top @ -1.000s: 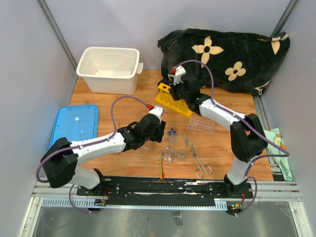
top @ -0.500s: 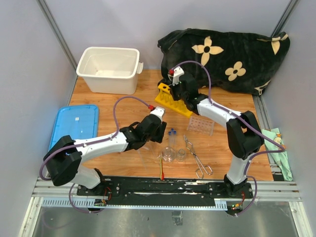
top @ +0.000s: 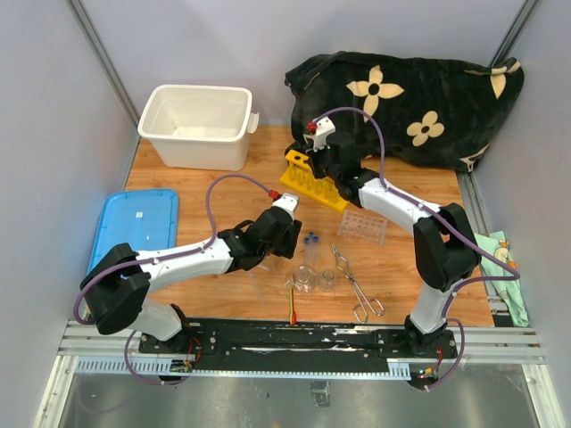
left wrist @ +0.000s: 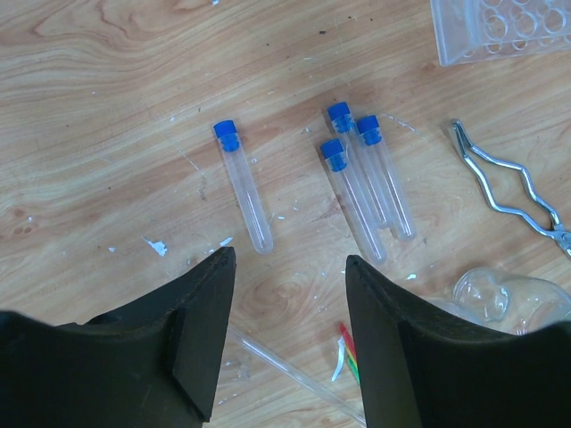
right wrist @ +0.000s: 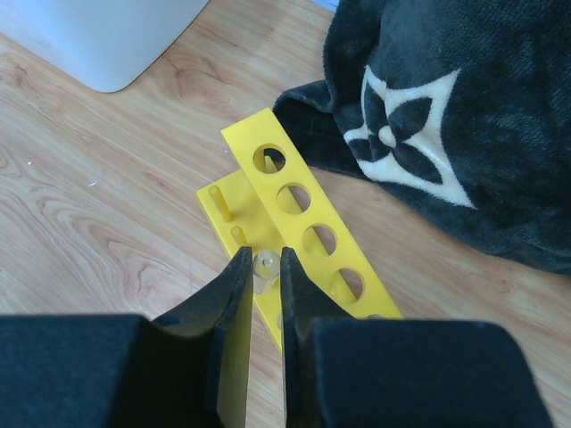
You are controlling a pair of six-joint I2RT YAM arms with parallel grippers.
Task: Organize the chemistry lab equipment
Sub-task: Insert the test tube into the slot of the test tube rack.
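Two end effectors are working over a wood-grain table (left wrist: 107, 98).
The left end effector (left wrist: 287, 259) is hovering spread, four clear blue-capped tubes (left wrist: 357, 205) lying just ahead of it. The right end effector (right wrist: 264, 252) is pinching a small clear round piece (right wrist: 265, 265) over the yellow holed rack (right wrist: 308, 223), beside a fuzzy flowered cloth (right wrist: 464, 89).

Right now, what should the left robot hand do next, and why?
Probably ease forward and down over the lone blue-capped tube: the left gripper is open, that tube lies just ahead of it, apart from the other three.
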